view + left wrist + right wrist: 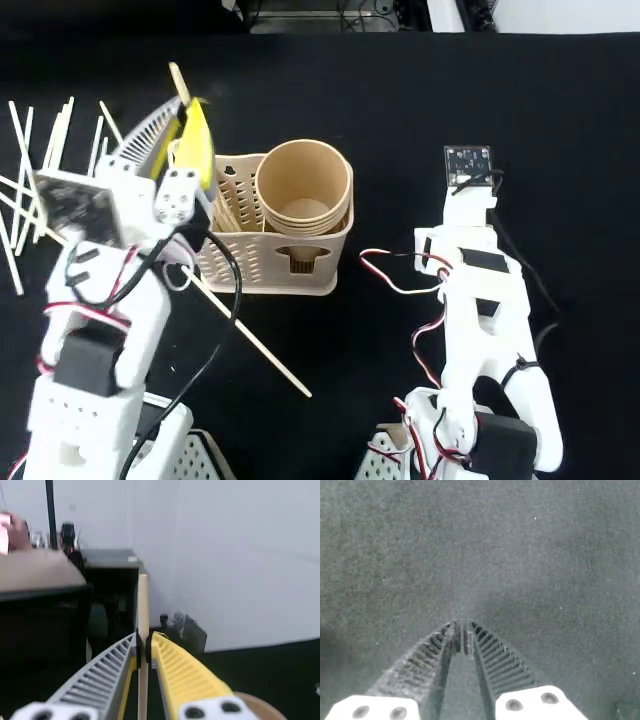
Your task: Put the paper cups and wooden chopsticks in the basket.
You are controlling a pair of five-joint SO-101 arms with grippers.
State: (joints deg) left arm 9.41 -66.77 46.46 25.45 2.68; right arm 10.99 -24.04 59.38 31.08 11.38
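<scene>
Loose chopsticks (30,185) lie scattered at the counter (400,100) left edge. Just right of them the left gripper (187,108) is raised, clamped on a held chopstick (178,80). The left wrist view gives the grip up close: fingers pinched tight on the stick (142,600), which pokes upright past the tips (145,640), with a cup rim (255,705) below. Mid-counter is the basket (300,265), with stacked paper cups (303,185) in its right compartment and more sticks (226,212) in its left. A lone chopstick (255,348) lies diagonally on the counter in front of the basket. Toward the right edge, the right wrist view shows the right gripper (462,630) narrow, its tips almost touching, holding nothing, over black counter.
</scene>
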